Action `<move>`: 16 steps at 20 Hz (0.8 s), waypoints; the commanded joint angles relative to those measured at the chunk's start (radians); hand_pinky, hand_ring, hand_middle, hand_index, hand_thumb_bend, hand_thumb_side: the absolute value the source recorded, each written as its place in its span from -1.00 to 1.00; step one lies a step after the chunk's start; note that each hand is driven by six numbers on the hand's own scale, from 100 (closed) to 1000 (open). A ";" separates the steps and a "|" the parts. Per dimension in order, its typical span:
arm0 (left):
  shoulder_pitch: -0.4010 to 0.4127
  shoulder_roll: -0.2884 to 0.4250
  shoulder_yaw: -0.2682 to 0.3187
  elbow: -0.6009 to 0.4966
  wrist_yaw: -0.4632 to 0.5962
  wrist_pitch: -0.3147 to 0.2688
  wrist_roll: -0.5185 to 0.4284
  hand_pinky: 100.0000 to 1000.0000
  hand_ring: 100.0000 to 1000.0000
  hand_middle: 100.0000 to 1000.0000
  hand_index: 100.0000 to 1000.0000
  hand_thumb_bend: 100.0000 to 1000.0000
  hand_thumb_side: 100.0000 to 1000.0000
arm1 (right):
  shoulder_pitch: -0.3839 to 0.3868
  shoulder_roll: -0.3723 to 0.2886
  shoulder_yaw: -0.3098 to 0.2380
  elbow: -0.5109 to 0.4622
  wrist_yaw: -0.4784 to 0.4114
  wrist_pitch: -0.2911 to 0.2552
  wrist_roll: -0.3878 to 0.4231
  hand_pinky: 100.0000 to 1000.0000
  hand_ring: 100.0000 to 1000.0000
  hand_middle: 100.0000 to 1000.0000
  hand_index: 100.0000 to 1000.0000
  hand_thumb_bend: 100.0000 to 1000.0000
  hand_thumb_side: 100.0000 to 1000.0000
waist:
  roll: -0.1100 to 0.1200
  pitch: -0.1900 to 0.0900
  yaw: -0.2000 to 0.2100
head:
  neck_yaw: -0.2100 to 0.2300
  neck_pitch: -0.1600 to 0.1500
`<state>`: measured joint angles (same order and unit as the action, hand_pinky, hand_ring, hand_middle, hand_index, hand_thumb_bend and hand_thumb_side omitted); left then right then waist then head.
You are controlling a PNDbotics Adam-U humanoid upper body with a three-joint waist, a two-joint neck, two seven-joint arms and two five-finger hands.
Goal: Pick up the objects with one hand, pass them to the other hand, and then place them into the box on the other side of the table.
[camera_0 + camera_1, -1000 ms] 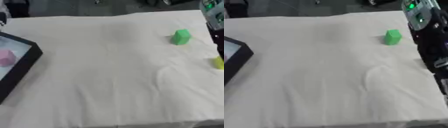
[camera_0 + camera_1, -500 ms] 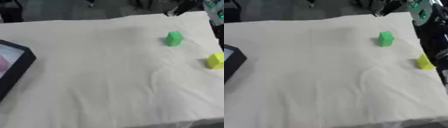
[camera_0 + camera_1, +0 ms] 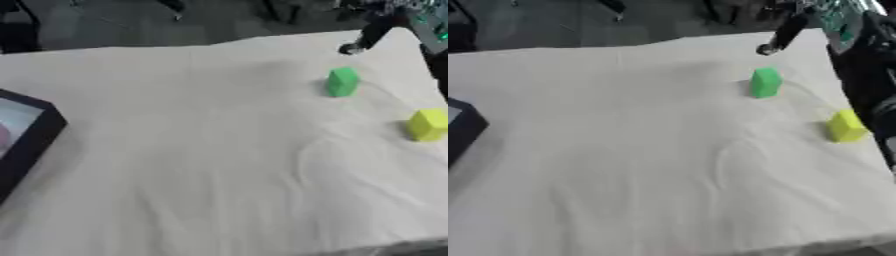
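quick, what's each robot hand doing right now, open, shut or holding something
Left robot hand: not in view.
Right robot hand: only dark fingers show at the upper right, above the green block; holding nothing, open or shut cannot be told.

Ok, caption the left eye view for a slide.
Green block and yellow block on white cloth; black box at left edge.

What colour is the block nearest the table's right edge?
Yellow. The block shows best in the left eye view.

We see even, soft light, faint shadows left of the blocks (image 3: pixel 342 81), and motion blur throughout, worst toward twelve o'clock.
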<state>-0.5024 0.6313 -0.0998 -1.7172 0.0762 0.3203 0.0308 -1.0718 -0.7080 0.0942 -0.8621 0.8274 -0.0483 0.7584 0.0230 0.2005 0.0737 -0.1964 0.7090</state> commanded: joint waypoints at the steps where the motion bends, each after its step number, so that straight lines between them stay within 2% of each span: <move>1: -0.011 0.005 0.012 -0.022 0.007 -0.003 0.011 0.54 0.44 0.42 0.61 -0.75 -0.14 | -0.029 -0.028 0.003 -0.002 0.029 -0.023 0.058 0.81 0.86 0.70 0.69 -0.43 -1.00 | -0.005 -0.030 0.001 | -0.003 -0.003; 5: 0.003 -0.029 0.032 -0.040 0.030 -0.022 0.046 0.52 0.42 0.41 0.60 -0.72 -0.03 | -0.028 -0.029 0.005 -0.014 0.053 -0.030 0.130 0.81 0.86 0.71 0.70 -0.39 -1.00 | -0.004 -0.027 0.005 | 0.001 0.002; 6: 0.010 -0.044 0.042 -0.044 0.040 -0.027 0.058 0.51 0.41 0.40 0.59 -0.73 0.06 | -0.026 -0.029 0.005 -0.014 0.059 -0.029 0.139 0.81 0.87 0.71 0.70 -0.38 -1.00 | -0.005 -0.026 0.006 | 0.002 0.001; 9: 0.040 -0.098 0.070 -0.052 0.071 -0.030 0.099 0.51 0.41 0.40 0.59 -0.74 0.16 | -0.022 -0.031 0.008 -0.004 0.079 -0.029 0.148 0.81 0.87 0.72 0.70 -0.35 -1.00 | -0.005 -0.024 0.009 | 0.000 -0.002; 12: 0.067 -0.143 0.078 -0.056 0.096 -0.021 0.144 0.50 0.40 0.40 0.58 -0.72 0.18 | -0.022 -0.029 0.006 0.013 0.098 -0.029 0.149 0.81 0.88 0.72 0.71 -0.32 -1.00 | -0.006 -0.023 0.010 | -0.003 -0.005; 16: 0.084 -0.167 0.074 -0.062 0.106 -0.015 0.176 0.50 0.40 0.39 0.58 -0.70 0.17 | -0.020 -0.024 0.007 0.032 0.134 -0.031 0.149 0.80 0.88 0.73 0.72 -0.24 -1.00 | -0.004 -0.022 0.012 | -0.006 -0.010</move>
<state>-0.4101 0.4549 -0.0376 -1.7592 0.1773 0.3050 0.1946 -1.0735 -0.7073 0.1060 -0.8269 0.9474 -0.0787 0.9058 0.0230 0.2005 0.0839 -0.1973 0.7094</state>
